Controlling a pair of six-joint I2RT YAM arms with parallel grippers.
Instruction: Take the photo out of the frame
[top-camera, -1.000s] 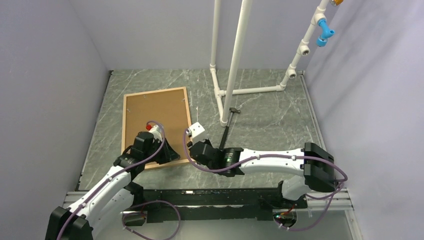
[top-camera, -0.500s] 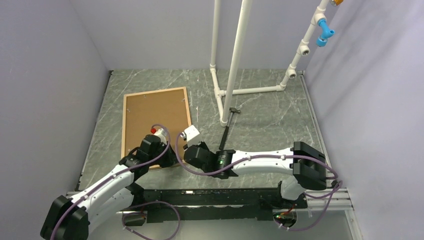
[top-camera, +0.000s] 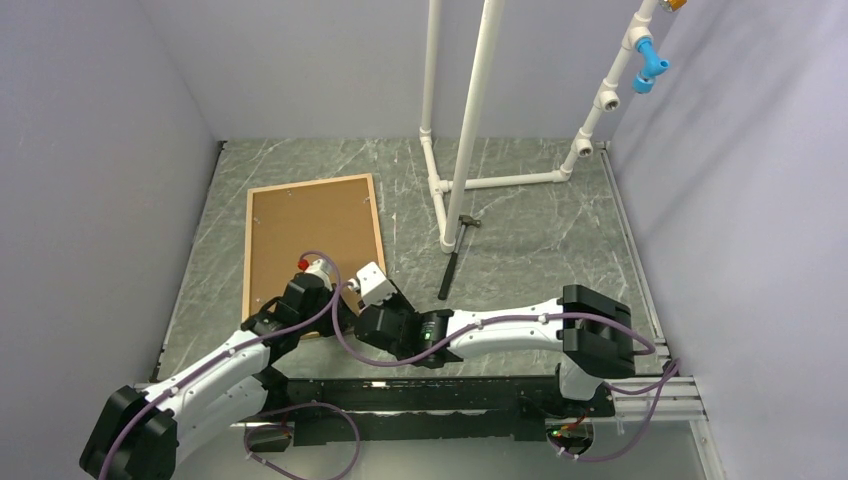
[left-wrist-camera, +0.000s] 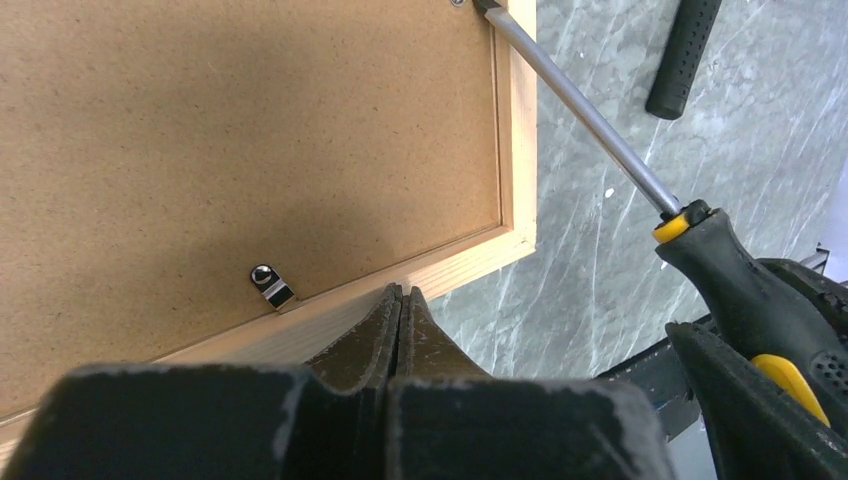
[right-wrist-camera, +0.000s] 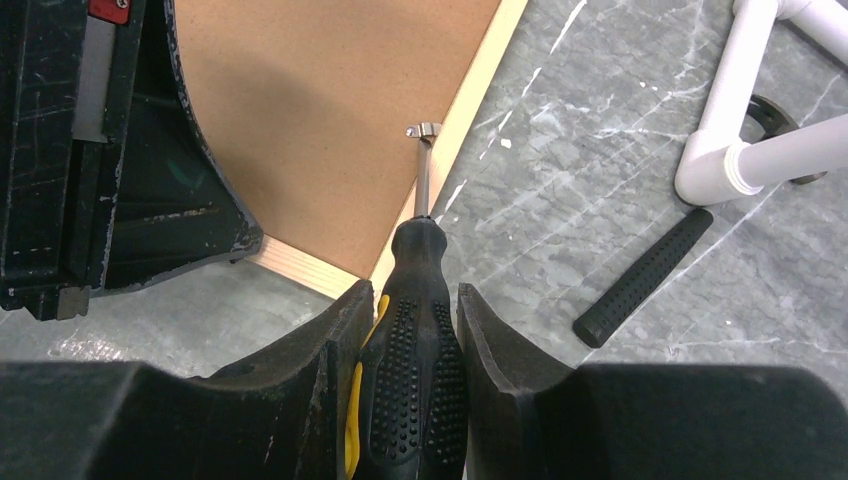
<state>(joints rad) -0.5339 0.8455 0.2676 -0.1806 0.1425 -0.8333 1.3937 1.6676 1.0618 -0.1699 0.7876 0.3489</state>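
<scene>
While a backing board (top-camera: 310, 225) covers its back and a hammer (top-camera: 451, 268) lies nearby, the frame (top-camera: 377, 215) lies flat, long axis pointing away; left gripper (left-wrist-camera: 400, 297) clenched at its near rail, right gripper (right-wrist-camera: 412, 302) grasping a screwdriver (right-wrist-camera: 415, 345).

the frame (top-camera: 310, 183) lies left on the table (top-camera: 540, 235), hammer (top-camera: 452, 263) right, screwdriver (right-wrist-camera: 418, 310) tip at its edge.
</scene>
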